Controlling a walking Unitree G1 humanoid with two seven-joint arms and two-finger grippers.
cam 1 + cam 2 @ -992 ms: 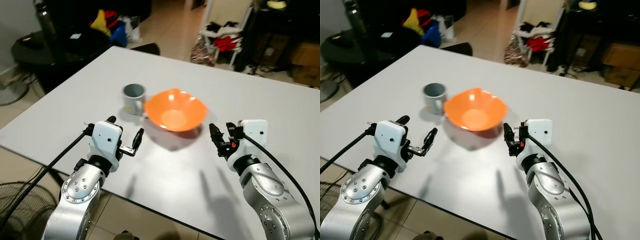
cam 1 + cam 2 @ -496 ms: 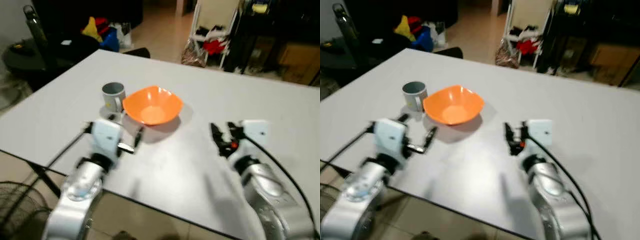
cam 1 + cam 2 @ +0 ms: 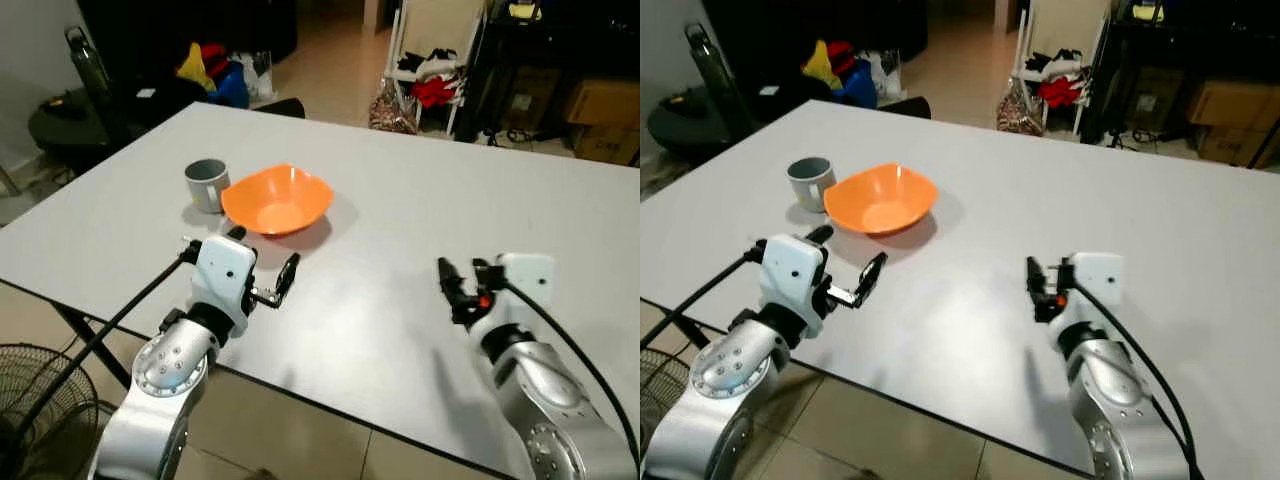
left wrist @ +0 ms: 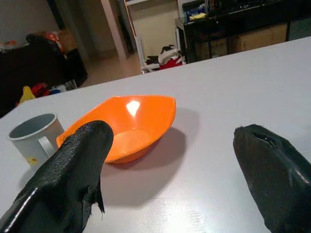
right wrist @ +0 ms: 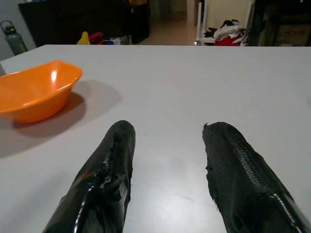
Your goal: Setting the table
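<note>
Two dishes sit on the white tabletop [image 3: 420, 190] toward our left side: an orange bowl [image 3: 277, 201] and a grey mug [image 3: 206, 184] just beside it on its left, so close we can't tell if they touch. In the left wrist view the mug [image 4: 33, 137] has a small yellowish sticker low on its side by the handle, but it's too small for us to read anything on it. No other writing we can make out on either dish.

Our left gripper [image 3: 262, 268] hovers over the near edge of the tabletop, just short of the bowl, forearm angled up from below, fingers spread wide with nothing between them. In its wrist view the bowl [image 4: 125, 125] sits left of centre, partly behind the left black finger.

Our right gripper [image 3: 1045, 288] is over on the right, well apart from the bowl, also held low over the tabletop and pointing forward. Its fingers [image 5: 107, 174] are parted a moderate amount and hold nothing.
</note>
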